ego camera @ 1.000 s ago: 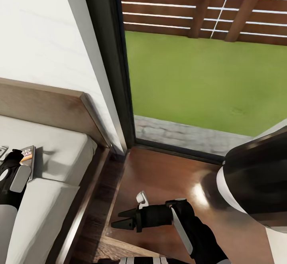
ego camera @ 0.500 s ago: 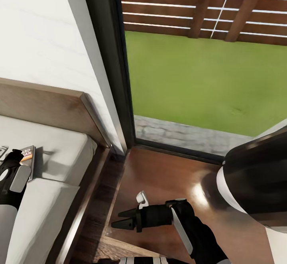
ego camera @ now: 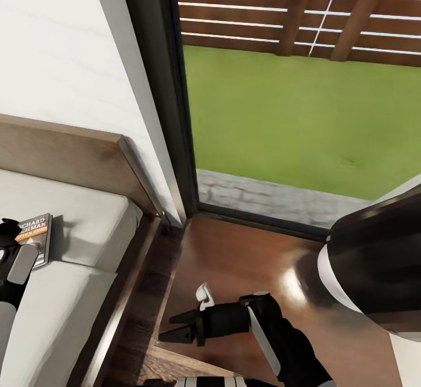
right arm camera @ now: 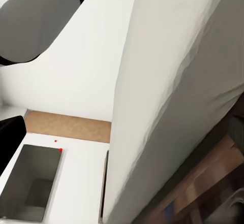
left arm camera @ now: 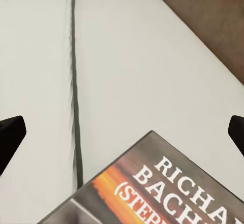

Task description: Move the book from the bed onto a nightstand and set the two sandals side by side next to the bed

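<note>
The book (ego camera: 35, 234), dark with white "RICHARD BACHMAN" lettering and an orange band, lies flat on the pale mattress of the bed (ego camera: 88, 223) near the headboard. My left gripper (ego camera: 8, 239) is at its left edge. In the left wrist view the gripper (left arm camera: 122, 132) is open, its fingertips (left arm camera: 10, 137) spread wide over the mattress just beyond the book (left arm camera: 168, 188). My right gripper (ego camera: 173, 327) hangs open and holds nothing over the front left corner of the glossy nightstand (ego camera: 245, 258). The sandals are out of view.
The lamp's black shade (ego camera: 374, 258) bulks over the nightstand's right side. A dark-framed window (ego camera: 169, 94) behind looks onto lawn and a wooden fence. A narrow floor gap (ego camera: 140, 305) separates bed frame and nightstand. The right wrist view looks along the mattress side (right arm camera: 168, 107).
My left gripper has drawn back to the left off the book, which now shows more of its cover. My right gripper has shifted slightly toward the nightstand's front left corner.
</note>
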### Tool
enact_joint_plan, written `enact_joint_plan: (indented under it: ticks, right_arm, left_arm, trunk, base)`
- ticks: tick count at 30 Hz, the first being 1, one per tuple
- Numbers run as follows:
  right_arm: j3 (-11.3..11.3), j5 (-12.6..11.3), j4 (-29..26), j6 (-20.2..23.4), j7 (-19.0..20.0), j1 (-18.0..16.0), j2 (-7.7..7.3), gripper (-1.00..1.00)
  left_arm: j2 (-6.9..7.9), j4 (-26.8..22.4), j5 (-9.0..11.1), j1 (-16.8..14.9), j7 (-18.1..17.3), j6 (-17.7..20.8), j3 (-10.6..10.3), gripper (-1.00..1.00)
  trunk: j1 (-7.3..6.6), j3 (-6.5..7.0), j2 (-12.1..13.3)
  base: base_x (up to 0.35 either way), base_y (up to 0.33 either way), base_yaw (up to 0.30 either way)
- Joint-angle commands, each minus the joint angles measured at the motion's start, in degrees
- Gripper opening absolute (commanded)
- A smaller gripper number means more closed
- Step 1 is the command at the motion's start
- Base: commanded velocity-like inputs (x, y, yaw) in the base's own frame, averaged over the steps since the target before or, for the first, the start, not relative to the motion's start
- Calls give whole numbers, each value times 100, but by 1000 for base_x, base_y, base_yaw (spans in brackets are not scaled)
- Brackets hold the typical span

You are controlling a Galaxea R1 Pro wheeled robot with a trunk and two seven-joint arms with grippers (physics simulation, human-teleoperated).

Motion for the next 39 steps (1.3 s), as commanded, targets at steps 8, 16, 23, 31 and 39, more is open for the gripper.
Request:
enact_joint_plan:
  ticks: [8, 16, 23, 31, 39]
  right_arm:
    - [18, -31, 0, 40, -8, -3, -1, 100]
    - [19, -31, 0, 40, -11, -3, -1, 100]
    - [27, -31, 0, 40, -10, -3, -1, 100]
    - [28, -31, 0, 40, -9, -3, -1, 100]
    - [28, -31, 0, 40, -9, -3, -1, 100]
  left_arm:
    - [5, 79, 43, -2, 3, -67, -12, 100]
    - [5, 100, 42, -2, 3, -68, -15, 100]
    - [5, 101, 42, -2, 3, -68, -16, 100]
    - [-3, 101, 42, -2, 3, -70, -19, 100]
    - [-4, 101, 42, -2, 3, -68, -20, 100]
  trunk:
    - [22, -21, -41]
    - [197, -165, -362]
    - [285, -236, -523]
    - [285, -236, -523]
    - [285, -236, -523]
  base:
    - [0, 0, 0]
    - [0, 0, 0]
    - [0, 0, 0]
    - [0, 0, 0]
    - [0, 0, 0]
